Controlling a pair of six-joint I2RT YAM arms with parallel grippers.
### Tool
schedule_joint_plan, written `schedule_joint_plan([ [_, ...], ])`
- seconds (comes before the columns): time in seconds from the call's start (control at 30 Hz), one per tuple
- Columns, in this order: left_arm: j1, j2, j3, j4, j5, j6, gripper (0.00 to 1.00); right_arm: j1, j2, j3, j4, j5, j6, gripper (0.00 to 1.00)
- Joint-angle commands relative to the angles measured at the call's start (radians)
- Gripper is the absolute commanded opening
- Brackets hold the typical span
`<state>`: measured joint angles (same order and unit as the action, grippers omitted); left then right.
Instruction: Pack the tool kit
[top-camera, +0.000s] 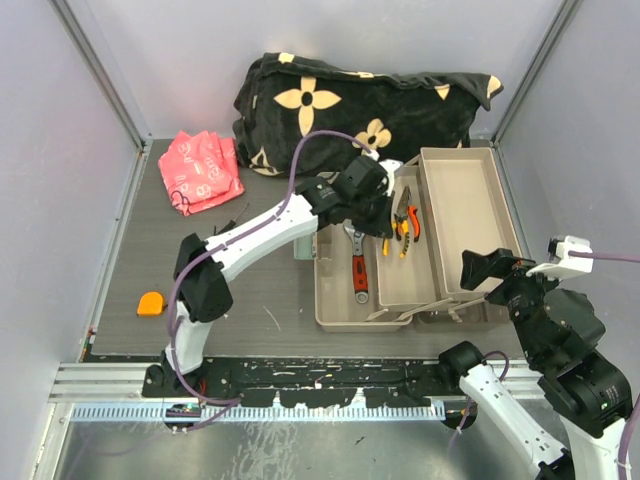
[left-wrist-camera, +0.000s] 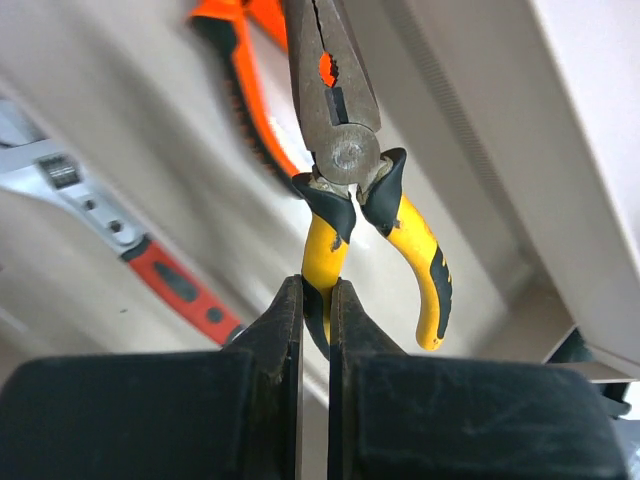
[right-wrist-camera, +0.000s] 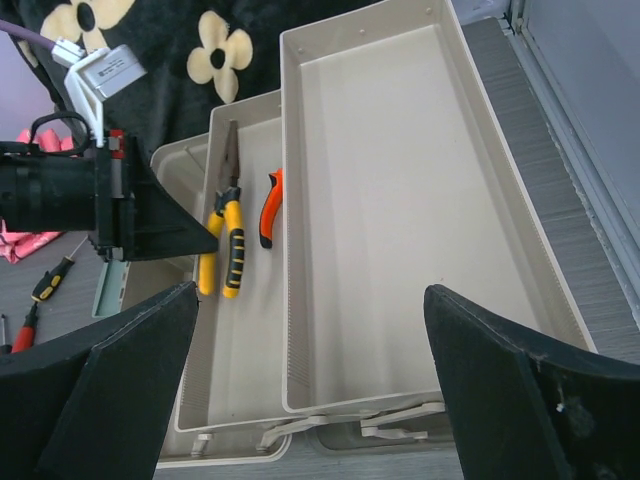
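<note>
So: tool kit (top-camera: 322, 300) sits open mid-surface (top-camera: 270, 290), trays fanned out to the right, upper tray (right-wrist-camera: 420, 200) bare. Step in hand, I'd say: yellow-handled pliers (left-wrist-camera: 345, 150) going into the middle tray (right-wrist-camera: 250, 360), beside the orange pliers (right-wrist-camera: 270, 205). Left gripper (left-wrist-camera: 315, 300) is clamped on one yellow handle only; right gripper (top-camera: 492, 268) hangs spread wide over the trays, holding nothing. Next probably: let go, lift clear of the tray wall, then fetch the tape measure (top-camera: 151, 303) lying out left. Left wrist view shows that one-handle pinch; the top view hides it behind the arm. Only the right wrist view shows screwdrivers (right-wrist-camera: 48, 283) on the surface.
</note>
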<state>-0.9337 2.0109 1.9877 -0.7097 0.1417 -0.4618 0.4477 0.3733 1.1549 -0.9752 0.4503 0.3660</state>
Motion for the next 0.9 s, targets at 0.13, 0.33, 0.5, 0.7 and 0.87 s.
schedule_joint_plan([
  [0.13,-0.058,0.062,0.118,0.075,0.058,-0.077,0.0,-0.003,0.013,0.027,0.006,0.038,-0.019,1.0],
  [0.33,-0.06,0.073,0.08,0.072,-0.035,-0.141,0.0,-0.004,0.006,0.014,0.003,0.054,-0.037,1.0],
  [0.5,-0.075,0.082,0.068,0.059,-0.055,-0.158,0.0,-0.004,0.007,0.017,0.003,0.062,-0.044,1.0],
  [0.7,-0.096,0.106,0.06,0.048,-0.033,-0.171,0.0,-0.004,0.017,0.031,0.004,0.064,-0.048,1.0],
  [0.87,-0.11,0.095,-0.01,0.045,-0.005,-0.218,0.0,-0.004,0.02,0.041,-0.004,0.066,-0.047,1.0],
])
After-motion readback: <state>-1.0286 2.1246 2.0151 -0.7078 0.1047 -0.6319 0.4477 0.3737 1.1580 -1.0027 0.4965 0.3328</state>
